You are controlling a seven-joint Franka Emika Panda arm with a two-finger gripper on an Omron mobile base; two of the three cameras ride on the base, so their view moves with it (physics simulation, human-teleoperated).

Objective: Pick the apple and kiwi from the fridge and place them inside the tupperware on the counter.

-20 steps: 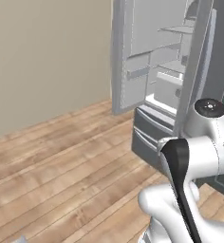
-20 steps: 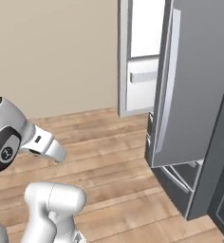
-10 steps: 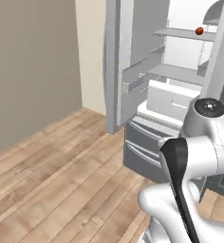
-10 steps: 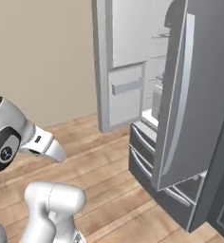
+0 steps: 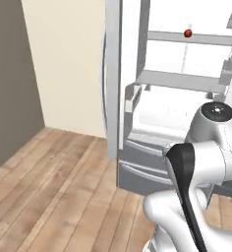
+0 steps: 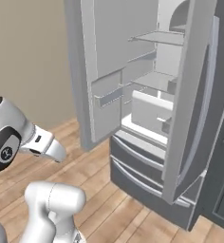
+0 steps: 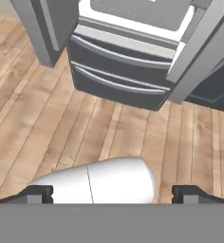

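Straight ahead stands the fridge (image 6: 147, 118) with both upper doors swung wide, the left door (image 6: 97, 71) edge-on toward the wall and the right door (image 6: 194, 95) jutting out over the floor. Between the two door edges the way into the shelves is open. One apple (image 5: 188, 33) sits on an upper shelf (image 5: 191, 37), near that shelf's front edge, small and red. Two shelves can be counted in the left base view, with a pale bin below them. Two grey drawers (image 7: 118, 71) close the bottom of the fridge, their fronts flush and shut. Wooden floor (image 7: 47, 128) runs bare from the drawers back toward the robot and off to the left wall, giving wide room on that side; the right door narrows the room on the other. No writing or brand mark can be read anywhere. In the hand view the claw (image 7: 112, 193) hangs above the floor with its two fingertips (image 7: 38, 193) spread wide, released and gripping nothing.
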